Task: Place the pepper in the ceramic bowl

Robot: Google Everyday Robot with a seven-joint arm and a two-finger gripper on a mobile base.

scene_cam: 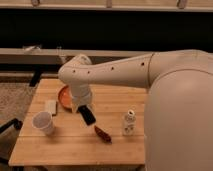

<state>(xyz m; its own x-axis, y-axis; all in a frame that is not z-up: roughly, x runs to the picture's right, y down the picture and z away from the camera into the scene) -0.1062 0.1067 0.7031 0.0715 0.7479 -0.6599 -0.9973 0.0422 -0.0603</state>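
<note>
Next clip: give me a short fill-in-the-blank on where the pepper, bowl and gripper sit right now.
1. The small dark red glossy pepper lies on the wooden ____.
2. The robot's dark two-finger gripper hangs between the pepper and the shallow orange-red ceramic ____.
3. The small white bottle stands ____ beside the pepper.
Missing words: table; bowl; upright.

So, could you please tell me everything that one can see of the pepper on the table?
The pepper is small, dark red, elongated and slightly curved. It lies flat on the wooden table, in its front half, pointing from back left to front right in the picture. Only the table touches it. The gripper, open and empty, hangs just up and left of it, apart from it. The white bottle stands to its right, not touching.
</note>
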